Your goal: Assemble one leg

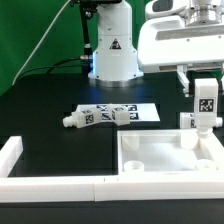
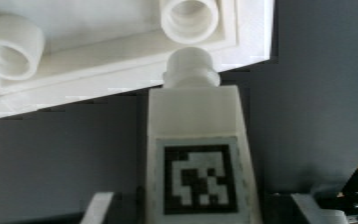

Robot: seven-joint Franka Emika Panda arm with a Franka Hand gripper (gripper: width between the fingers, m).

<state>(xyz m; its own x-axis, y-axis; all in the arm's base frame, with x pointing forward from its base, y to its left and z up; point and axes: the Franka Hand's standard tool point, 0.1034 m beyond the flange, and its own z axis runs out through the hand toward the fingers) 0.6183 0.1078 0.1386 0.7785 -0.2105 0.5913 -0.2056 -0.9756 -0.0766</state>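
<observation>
The arm is being kept over the far corner of the tabletop (image 1: pixel 150 165) on the exterior view's right, with the end effector (image 1: pixel 203 86) pointing down at a slant. One leg (image 1: pixel 205 106) is being held clamped between the fingers, standing vertical with its tagged face toward the exterior camera.

In the wrist view, the leg's (image 2: pixel 197 150) narrow threaded tip is being held just beside the tabletop's (image 2: pixel 105 55) edge, near one corner hole but not inside it.

One tabletop is being carried by the black worktop (image 1: pixel 50 100). Two loose legs (image 1: pixel 76 119) (image 1: pixel 120 115) are being seen lying on their sides beyond the tabletop, toward the exterior view's left, by one marker board (image 1: pixel 142 108). One white rail (image 1: pixel 40 184) is lying beside the tabletop, on the exterior view's left.
</observation>
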